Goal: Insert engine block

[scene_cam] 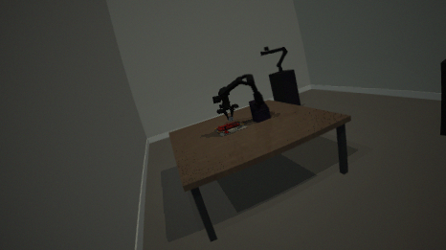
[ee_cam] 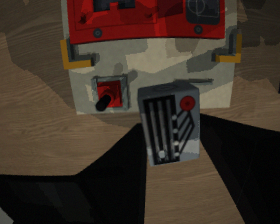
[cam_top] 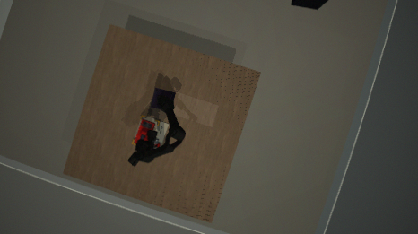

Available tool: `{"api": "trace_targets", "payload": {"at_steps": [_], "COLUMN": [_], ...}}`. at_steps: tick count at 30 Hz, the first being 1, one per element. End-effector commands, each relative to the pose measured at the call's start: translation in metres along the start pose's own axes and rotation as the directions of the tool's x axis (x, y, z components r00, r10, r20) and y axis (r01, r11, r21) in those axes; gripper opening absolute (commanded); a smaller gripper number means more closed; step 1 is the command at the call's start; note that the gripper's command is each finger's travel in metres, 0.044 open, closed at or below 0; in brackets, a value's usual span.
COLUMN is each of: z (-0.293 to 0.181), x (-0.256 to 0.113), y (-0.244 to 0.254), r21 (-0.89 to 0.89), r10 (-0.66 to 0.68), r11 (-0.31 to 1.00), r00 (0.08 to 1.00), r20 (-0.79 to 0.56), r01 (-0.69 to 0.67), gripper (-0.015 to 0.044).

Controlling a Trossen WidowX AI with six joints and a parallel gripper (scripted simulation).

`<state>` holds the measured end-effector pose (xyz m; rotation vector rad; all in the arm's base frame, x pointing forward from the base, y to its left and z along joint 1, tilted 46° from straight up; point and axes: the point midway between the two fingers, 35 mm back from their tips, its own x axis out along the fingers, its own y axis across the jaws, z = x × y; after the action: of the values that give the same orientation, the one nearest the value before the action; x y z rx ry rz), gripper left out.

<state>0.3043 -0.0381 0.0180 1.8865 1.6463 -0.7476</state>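
My gripper (ee_cam: 169, 124) (scene_cam: 230, 117) is shut on the engine block (ee_cam: 170, 137), a grey block with black slots and a red disc on its upper face. In the wrist view the block hangs over the near edge of the pale board (ee_cam: 151, 62) (cam_top: 161, 128), slightly turned against it. The red car body (ee_cam: 141, 33) (cam_top: 144, 127) (scene_cam: 223, 127) lies on the board, farther from the fingers than the block. A dark recess (ee_cam: 113, 6) shows in the car body, cut off by the top of the wrist view. The rib cannot be made out.
A red square piece with a black stick (ee_cam: 109, 95) sits on the board, left of the held block. Yellow corner brackets (ee_cam: 77, 64) (ee_cam: 227, 59) stand beside the car body's near corners. The board lies on the wooden table (cam_top: 112, 151) (scene_cam: 211, 154), near the arm's dark base (scene_cam: 259, 112).
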Motion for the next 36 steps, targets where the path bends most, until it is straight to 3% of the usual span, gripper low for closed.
{"api": "trace_targets", "payload": {"at_steps": [1, 17, 36], "z": [0.012, 0.052, 0.104], "x": [0.003, 0.019, 0.045], "y": [0.005, 0.017, 0.029], "r21": [-0.119, -0.558, -0.936], "r10": [-0.001, -0.006, -0.002], "r11": [0.993, 0.830, 0.351], "r00": [1.000, 1.000, 1.000], "r20": [0.004, 0.002, 0.001], "r01": [0.002, 0.006, 0.002], "gripper": [0.0000, 0.0000, 0.0000]}}
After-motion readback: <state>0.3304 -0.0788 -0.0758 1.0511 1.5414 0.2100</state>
